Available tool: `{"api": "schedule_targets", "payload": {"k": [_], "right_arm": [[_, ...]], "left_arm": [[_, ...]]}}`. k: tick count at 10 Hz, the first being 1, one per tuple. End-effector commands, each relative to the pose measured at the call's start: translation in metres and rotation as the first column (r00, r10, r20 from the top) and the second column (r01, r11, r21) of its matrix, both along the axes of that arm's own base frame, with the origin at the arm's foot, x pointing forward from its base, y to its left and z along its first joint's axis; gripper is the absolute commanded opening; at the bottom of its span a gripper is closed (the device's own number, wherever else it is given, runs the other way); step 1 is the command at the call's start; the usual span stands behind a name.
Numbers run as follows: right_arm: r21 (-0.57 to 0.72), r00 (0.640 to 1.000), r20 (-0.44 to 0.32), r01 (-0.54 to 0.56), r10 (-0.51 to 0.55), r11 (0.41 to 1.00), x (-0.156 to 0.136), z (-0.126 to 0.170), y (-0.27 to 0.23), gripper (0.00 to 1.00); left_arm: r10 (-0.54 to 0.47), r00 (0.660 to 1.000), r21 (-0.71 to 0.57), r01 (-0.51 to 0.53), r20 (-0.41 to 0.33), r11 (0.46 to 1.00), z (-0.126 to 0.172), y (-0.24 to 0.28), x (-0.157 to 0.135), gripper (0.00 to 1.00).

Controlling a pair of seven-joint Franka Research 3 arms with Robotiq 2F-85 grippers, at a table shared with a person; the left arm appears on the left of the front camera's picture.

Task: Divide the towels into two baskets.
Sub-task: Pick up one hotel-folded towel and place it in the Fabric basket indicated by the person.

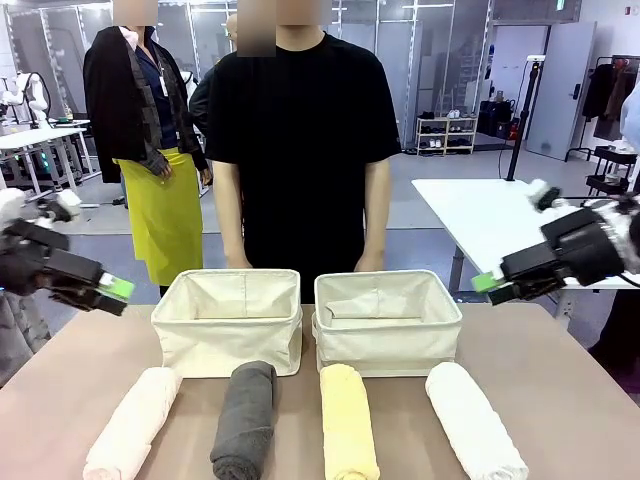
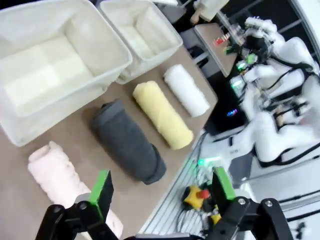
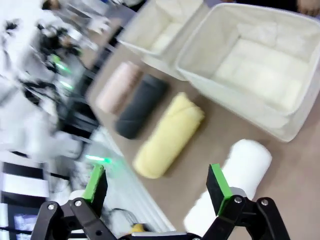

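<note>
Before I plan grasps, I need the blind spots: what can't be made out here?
- Front view: bottom edge cuts off the near ends of the pink towel, grey towel, yellow towel, white towel.
- Front view: front walls hide the floors of the left basket and right basket.
- Left wrist view: left gripper covers the pink towel's end.
- Right wrist view: blurred; right gripper covers the white towel's end.

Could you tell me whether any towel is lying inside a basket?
No, the pink towel, grey towel, yellow towel and white towel lie on the table before the left basket and right basket.
</note>
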State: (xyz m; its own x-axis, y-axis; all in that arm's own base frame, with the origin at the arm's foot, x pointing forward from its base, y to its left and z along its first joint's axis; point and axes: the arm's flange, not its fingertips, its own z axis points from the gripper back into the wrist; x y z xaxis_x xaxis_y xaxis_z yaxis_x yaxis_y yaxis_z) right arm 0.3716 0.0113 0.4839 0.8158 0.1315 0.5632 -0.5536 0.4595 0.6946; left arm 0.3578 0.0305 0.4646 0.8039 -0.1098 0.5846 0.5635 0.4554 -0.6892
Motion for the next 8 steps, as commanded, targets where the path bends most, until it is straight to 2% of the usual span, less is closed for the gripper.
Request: {"api": "schedule_targets", "payload": {"k": [1, 3, 5, 7, 8], "right_arm": [[0.188, 0.993, -0.087, 0.092, -0.077, 0.978, -0.014, -0.019, -0.060, 1.00], [0.261, 0.965, -0.126, 0.255, -0.229, 0.931, -0.038, -0.020, -0.132, 1.00], [0.236, 0.922, -0.156, 0.382, -0.353, 0.893, -0.061, -0.021, -0.190, 1.00], [0.281, 0.840, -0.194, 0.542, -0.507, 0.792, -0.104, -0.027, -0.255, 1.00], [0.295, 0.811, -0.196, 0.585, -0.552, 0.755, -0.121, -0.029, -0.273, 1.00]], "left_arm": [[0.108, 0.994, -0.146, -0.110, -0.021, 0.983, -0.015, 0.058, -0.034, 1.00], [0.210, 0.977, -0.199, -0.209, -0.016, 0.957, -0.023, 0.102, -0.063, 1.00], [0.345, 0.939, -0.223, -0.338, -0.009, 0.914, -0.016, 0.142, -0.082, 1.00], [0.458, 0.889, -0.245, -0.448, -0.017, 0.860, -0.015, 0.181, -0.108, 1.00], [0.507, 0.861, -0.247, -0.500, -0.041, 0.830, -0.019, 0.195, -0.117, 1.00]]}}
